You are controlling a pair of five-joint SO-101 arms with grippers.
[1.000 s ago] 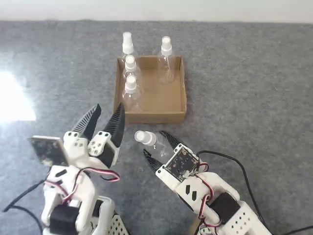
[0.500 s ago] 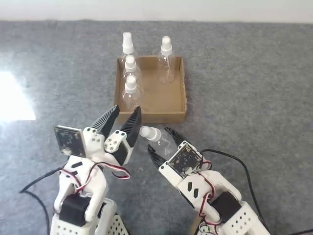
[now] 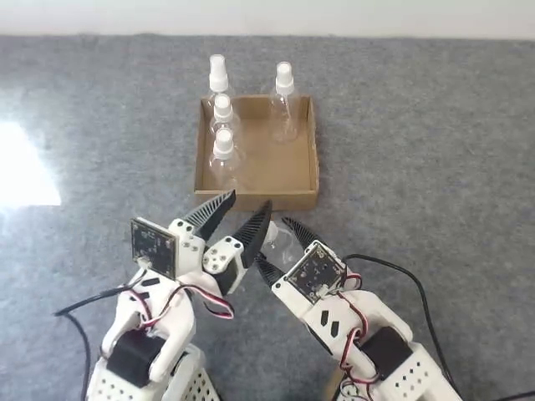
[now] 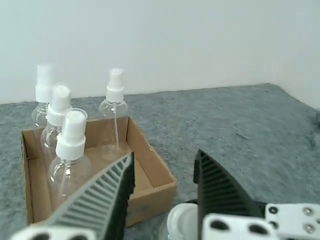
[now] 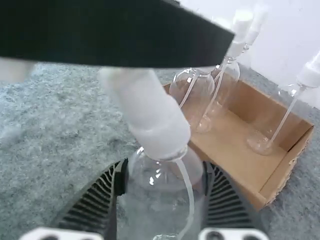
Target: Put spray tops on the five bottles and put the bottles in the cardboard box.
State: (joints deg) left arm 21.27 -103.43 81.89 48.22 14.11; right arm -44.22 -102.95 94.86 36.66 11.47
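Before the cardboard box [image 3: 314, 159], the right end effector [image 3: 273, 242] grips a spray bottle [image 5: 160, 192]; the left end effector [image 3: 248, 200] gapes wide.

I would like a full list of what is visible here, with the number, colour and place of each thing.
cardboard box: one, brown, open, on the table beyond the arms.
bottles in the box: four, clear with white spray tops, upright; three in a row along one side, one at the other far corner.
held bottle: one, clear with white top, tilted, before the box.
table: one, grey.
wall: white, behind.
right gripper: black fingers, shut on the held bottle.
left gripper: black fingers, open at its top.
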